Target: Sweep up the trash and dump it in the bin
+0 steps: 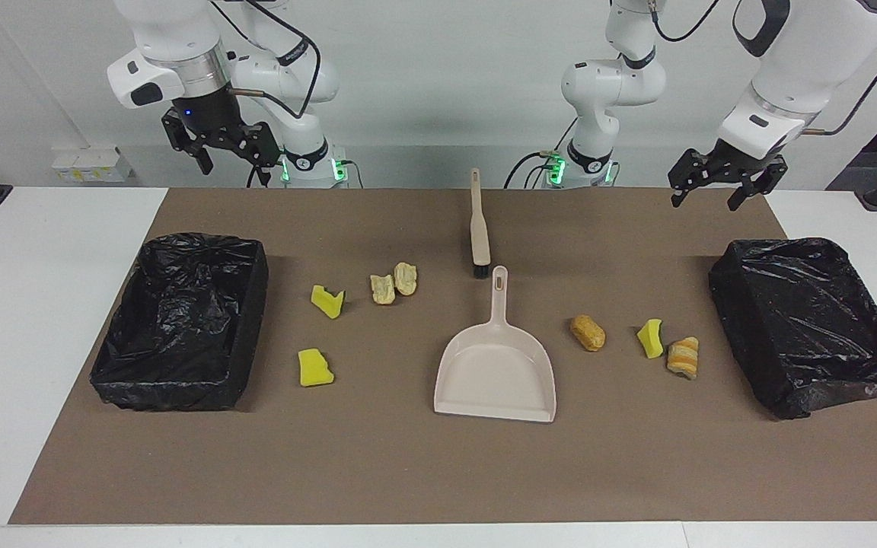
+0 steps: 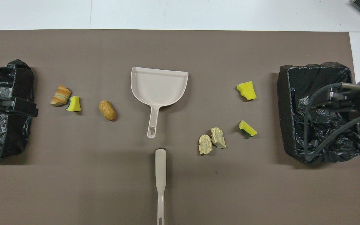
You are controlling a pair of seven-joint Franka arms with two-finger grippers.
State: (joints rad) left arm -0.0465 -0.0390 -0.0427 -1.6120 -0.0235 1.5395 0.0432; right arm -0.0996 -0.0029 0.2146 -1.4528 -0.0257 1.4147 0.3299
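Hanging in the air with nothing held, the right gripper (image 1: 227, 152) has its fingers (image 1: 205, 162) spread apart high up by the inner side of the bin (image 1: 180, 323) at the right arm's end of the tabletop (image 1: 43, 251). The left gripper (image 1: 712, 190) hangs likewise, fingers (image 1: 735, 199) apart and bare, high up by the inner side of the other bin (image 1: 808, 323) at the left arm's end.

Between the two pairs of fingers, closest to the robots, lies the brush (image 1: 479, 228), handle toward the robots and black bristles pointing at the dustpan (image 1: 496, 365). The dustpan lies just past the bristles, its handle end almost meeting them, its wide mouth facing away from the robots.

The trash lies loose on the mat on both sides of the dustpan. Toward the right gripper's fingers: two tan bread pieces (image 1: 393, 285) touching each other, a yellow sponge chunk (image 1: 327, 301) beside them, and a second yellow sponge (image 1: 315, 368) farther from the robots, near the bin. Toward the left gripper's fingers: a brown bread roll (image 1: 588, 332), then a small yellow sponge (image 1: 650, 338) touching a striped bread piece (image 1: 684, 356), close to the other bin.
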